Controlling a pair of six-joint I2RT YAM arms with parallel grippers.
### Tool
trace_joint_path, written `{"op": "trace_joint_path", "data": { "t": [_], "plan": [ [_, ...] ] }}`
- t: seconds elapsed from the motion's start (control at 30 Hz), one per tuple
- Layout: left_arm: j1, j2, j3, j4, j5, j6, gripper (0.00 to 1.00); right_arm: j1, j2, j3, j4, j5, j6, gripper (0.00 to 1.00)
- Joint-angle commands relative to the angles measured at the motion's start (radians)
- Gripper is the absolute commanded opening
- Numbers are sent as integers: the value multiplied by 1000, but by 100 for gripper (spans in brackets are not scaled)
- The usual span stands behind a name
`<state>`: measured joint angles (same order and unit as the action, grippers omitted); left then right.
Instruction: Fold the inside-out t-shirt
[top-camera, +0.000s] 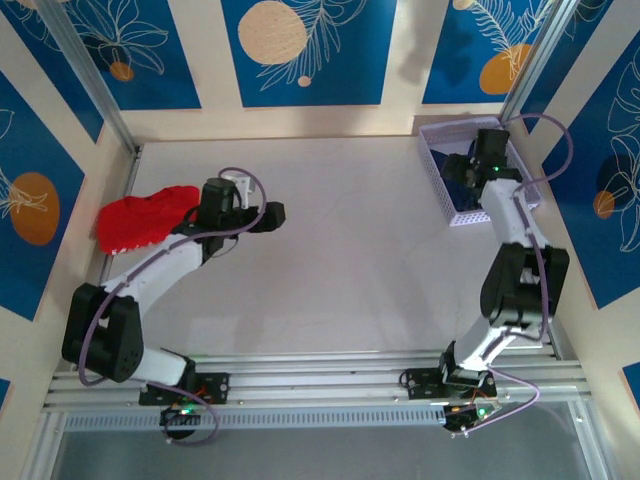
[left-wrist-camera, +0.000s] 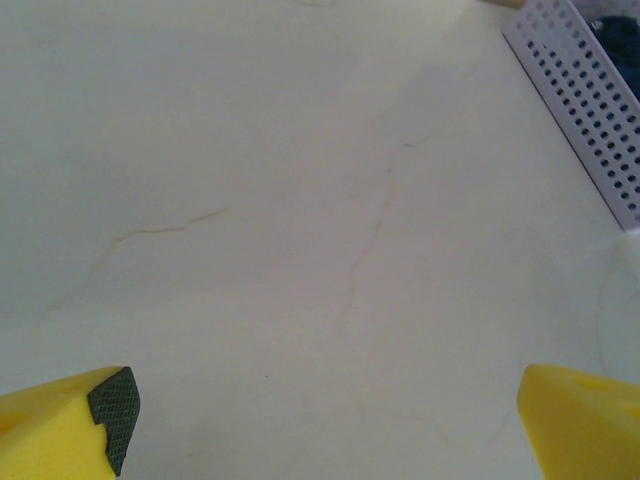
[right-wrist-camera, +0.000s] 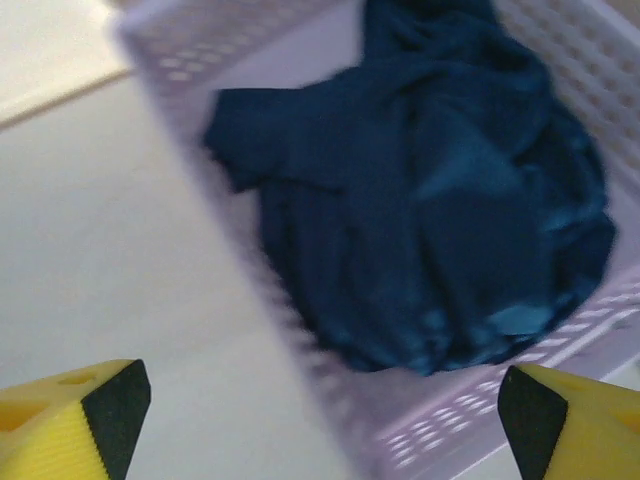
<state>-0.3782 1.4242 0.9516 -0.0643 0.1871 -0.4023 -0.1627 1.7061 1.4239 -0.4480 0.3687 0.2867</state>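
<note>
Right fingers (right-wrist-camera: 70, 425): spread wide with nothing between them; the right gripper (right-wrist-camera: 320, 425) hangs over the left side of the basket (right-wrist-camera: 450, 425).
Left fingers (left-wrist-camera: 60, 430): spread wide as well, and empty; the left gripper (left-wrist-camera: 320, 430) hovers over the bare table (top-camera: 350, 260).
Inside-out t-shirt (right-wrist-camera: 430, 220): dark navy, crumpled in a heap inside the basket, clear of the right fingertips in the wrist view.
Basket: pale lilac with perforated walls, standing at the table's far right corner.
Table: white with faint veins.
Red garment (top-camera: 140, 218): bunched at the table's left edge, just beside the left arm (top-camera: 160, 260), well apart from the basket.
Surround: blue panels (top-camera: 300, 50) printed with leaves and pale circles.
</note>
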Motion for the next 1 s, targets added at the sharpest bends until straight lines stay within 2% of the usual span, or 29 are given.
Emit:
{"op": "trace_joint_path", "data": {
  "t": [0.0, 0.23, 0.37, 0.53, 0.63, 0.7, 0.83, 0.87, 0.97],
  "plan": [
    [-40, 32, 41, -4, 6, 8, 97, -59, 118, 94, -134, 32, -16, 92],
    [-59, 65, 41, -20, -33, 19, 97, -95, 355, 300, -236, 24, -37, 90],
    [-60, 64, 19, -23, -80, 23, 97, -90, 442, 371, -273, -23, -25, 85],
    [-58, 67, 9, -38, -87, 32, 97, -95, 532, 451, -301, -66, -3, 76],
    [-57, 67, 1, -40, -98, 37, 97, -94, 559, 485, -308, -92, 7, 56],
    [-59, 65, -3, -41, -100, 37, 97, -91, 545, 492, -303, -117, 14, 37],
    [-59, 57, -21, -40, -106, 33, 97, -63, 432, 469, -275, -145, 24, 9],
    [-57, 52, -26, -40, -109, 29, 97, -50, 379, 451, -256, -149, 26, 5],
    [-57, 29, -36, -41, -120, 22, 96, 7, 197, 390, -182, -145, 21, 0]
  ]
}}
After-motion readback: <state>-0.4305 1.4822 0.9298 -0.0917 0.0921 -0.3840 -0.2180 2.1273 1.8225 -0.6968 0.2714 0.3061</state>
